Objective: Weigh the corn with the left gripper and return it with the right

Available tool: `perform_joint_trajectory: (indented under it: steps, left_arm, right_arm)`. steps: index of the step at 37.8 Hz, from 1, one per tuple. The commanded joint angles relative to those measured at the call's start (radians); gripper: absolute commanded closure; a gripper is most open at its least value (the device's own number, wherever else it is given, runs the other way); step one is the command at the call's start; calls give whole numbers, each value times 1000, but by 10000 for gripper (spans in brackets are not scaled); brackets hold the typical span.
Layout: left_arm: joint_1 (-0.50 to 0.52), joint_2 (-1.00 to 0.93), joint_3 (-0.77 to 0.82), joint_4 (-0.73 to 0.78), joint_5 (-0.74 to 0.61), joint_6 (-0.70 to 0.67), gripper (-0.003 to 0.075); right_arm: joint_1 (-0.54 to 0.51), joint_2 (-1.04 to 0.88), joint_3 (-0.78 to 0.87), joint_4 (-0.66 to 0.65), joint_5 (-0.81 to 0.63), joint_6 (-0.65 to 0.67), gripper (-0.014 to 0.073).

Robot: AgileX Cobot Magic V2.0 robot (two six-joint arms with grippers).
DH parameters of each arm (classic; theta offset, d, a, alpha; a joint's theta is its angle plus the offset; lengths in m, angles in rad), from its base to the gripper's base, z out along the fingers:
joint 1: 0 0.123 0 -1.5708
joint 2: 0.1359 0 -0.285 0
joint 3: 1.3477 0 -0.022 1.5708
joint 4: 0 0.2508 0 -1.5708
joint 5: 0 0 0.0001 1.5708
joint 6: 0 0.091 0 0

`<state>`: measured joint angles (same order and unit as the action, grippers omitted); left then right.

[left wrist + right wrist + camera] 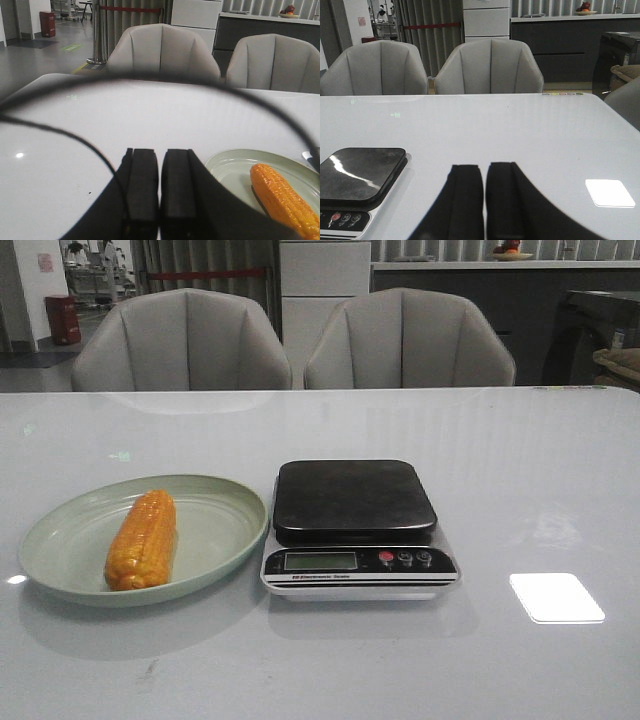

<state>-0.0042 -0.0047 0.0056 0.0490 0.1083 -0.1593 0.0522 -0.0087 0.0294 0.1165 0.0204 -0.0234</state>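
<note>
Black left tool [160, 200] and right tool [484, 205], fingers slightly open, holding nothing. Orange-yellow corn [142, 539], glossy kernel rows, lies lengthwise on a green plate [225, 525] beside a scale [357, 528] on the white surface [520, 470].

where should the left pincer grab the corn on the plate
Grip the corn across its middle, coming down from above. It lies flat along the green plate, with its long axis running roughly away from the robot, so both rounded sides are free for the fingers, and the low plate rim should not get in the way. The left pincer is slightly open now and would need to open wider first.
</note>
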Motion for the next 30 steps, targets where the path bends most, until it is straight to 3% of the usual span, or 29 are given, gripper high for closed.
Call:
perform_joint_trajectory:
  steps: [1,22,25,30]
  left_arm:
    - [-6,-21,31,-9,-84,1,606]
    - [-6,-21,31,10,-86,14,606]
    - [-6,-21,31,88,-121,17,606]
    - [-6,-21,31,95,-182,17,606]
  right_arm:
    - [-5,-19,7,-9,-81,-6,398]
    - [-5,-19,7,-9,-81,-6,398]
    - [-5,-19,7,-9,-81,-6,398]
    - [-5,-19,7,-9,-81,-6,398]
